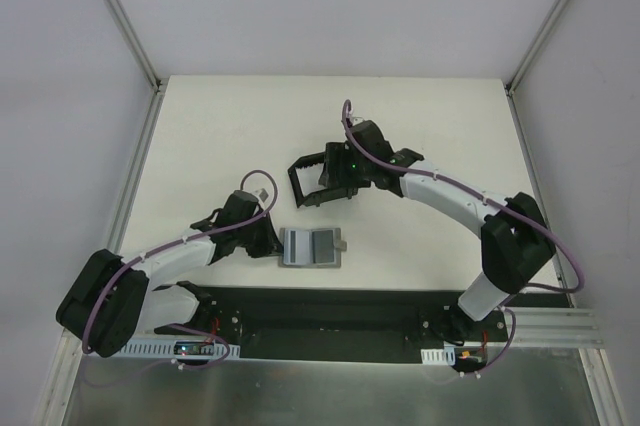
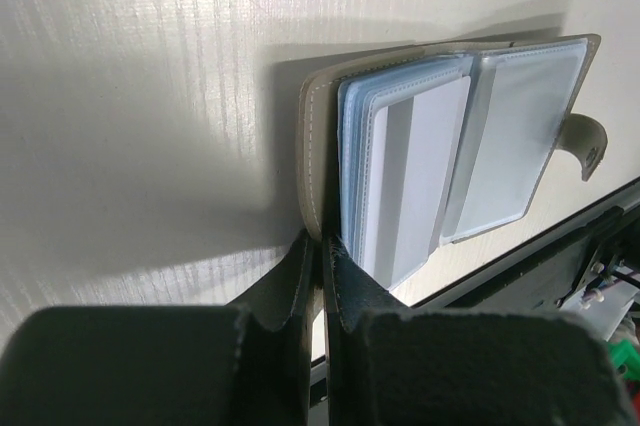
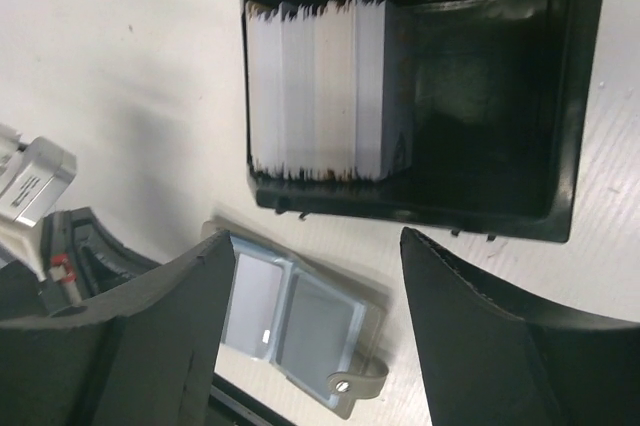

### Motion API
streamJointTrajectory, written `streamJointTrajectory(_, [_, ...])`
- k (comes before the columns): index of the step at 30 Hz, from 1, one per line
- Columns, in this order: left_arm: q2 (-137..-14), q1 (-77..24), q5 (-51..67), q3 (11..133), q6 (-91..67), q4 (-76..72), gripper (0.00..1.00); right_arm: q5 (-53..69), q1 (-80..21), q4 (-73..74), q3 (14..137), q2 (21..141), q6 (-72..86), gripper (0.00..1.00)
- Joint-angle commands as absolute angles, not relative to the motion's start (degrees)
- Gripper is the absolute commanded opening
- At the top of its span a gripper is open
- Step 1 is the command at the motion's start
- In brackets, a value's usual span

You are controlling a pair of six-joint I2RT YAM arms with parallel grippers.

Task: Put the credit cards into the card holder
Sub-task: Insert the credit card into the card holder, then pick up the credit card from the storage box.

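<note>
Pinching one grey wallet (image 2: 312, 136): left claw (image 2: 320, 251); right claw (image 3: 318, 246) spread above one card holder (image 3: 585, 76).

Card stack (image 3: 320, 96) in card holder (image 3: 480, 96), wallet (image 1: 312, 248) before it

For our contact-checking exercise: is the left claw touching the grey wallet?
Touching. The left wrist view shows the left claw pinching the cover edge of the grey wallet, with no gap visible between them.
</note>
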State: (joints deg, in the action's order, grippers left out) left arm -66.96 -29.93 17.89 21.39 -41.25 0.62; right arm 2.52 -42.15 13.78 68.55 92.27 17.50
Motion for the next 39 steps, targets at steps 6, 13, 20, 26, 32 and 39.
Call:
streamJointTrajectory(6, [-65.6,-30.1,15.7,22.8,-39.4,5.4,0.00,7.5,-38.1,17.8,76.7,98.2,13.3,0.71])
streamJointTrajectory(13, [-64.7,-30.1,15.1,22.2,-39.5,5.7,0.00,8.4,-36.9,18.3,79.4,101.4,12.1,0.78])
streamJointTrajectory(20, [-65.2,-30.1,14.9,22.2,-39.3,5.7,0.00,11.5,-36.2,18.0,82.3,105.4,11.3,0.80])
streamJointTrajectory(26, [-65.6,-30.1,14.9,22.4,-38.9,5.7,0.00,13.6,-36.0,19.5,87.3,111.4,11.3,0.81])
streamJointTrajectory(32, [-65.2,-30.0,14.6,21.9,-39.0,5.7,0.00,15.0,-35.9,20.5,90.9,116.4,11.4,0.82])
streamJointTrajectory(39, [-65.8,-30.0,14.5,22.1,-38.9,5.7,0.00,19.1,-35.8,21.0,91.9,119.0,12.3,0.82])
